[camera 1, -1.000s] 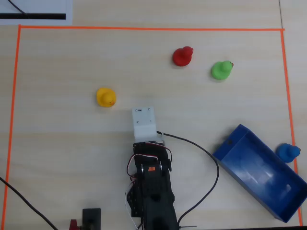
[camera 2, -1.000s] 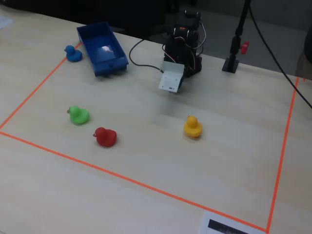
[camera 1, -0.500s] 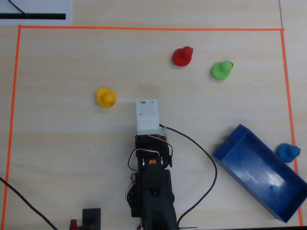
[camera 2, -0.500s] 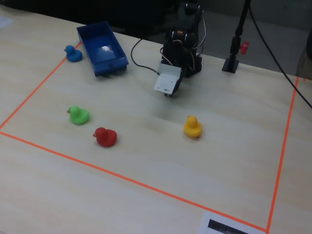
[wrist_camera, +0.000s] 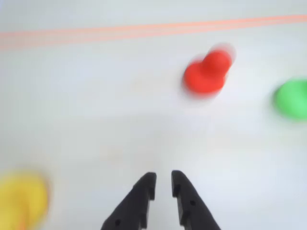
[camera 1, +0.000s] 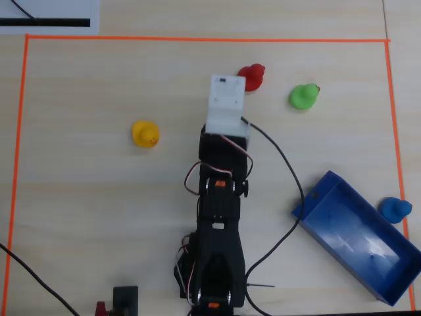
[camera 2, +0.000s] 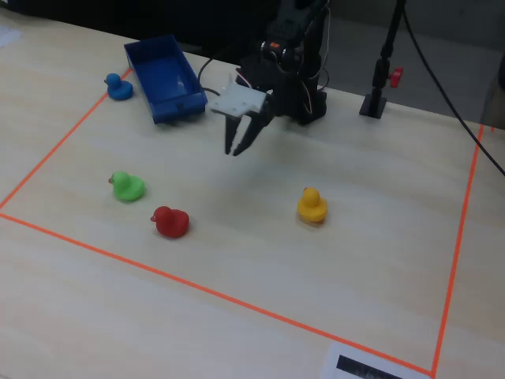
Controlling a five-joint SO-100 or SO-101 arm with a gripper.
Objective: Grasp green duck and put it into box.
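The green duck [camera 1: 304,97] stands on the pale table, at the far right edge of the wrist view [wrist_camera: 291,98] and at the left of the fixed view [camera 2: 126,186]. The dark blue box [camera 1: 316,197] lies empty at the lower right of the overhead view and at the back left of the fixed view [camera 2: 162,75]. My gripper [wrist_camera: 163,179] hangs above the table [camera 2: 235,150], empty, with only a narrow gap between its jaws. It is well short of the green duck, which lies ahead and to the right. In the overhead view the white wrist mount hides it.
A red duck [camera 1: 252,77] stands just ahead of the gripper, next to the green one. A yellow duck [camera 1: 145,133] is off to the left. A blue duck [camera 1: 395,209] sits beside the box. Orange tape [camera 1: 197,39] frames the work area. A black stand [camera 2: 375,103] is beside the arm.
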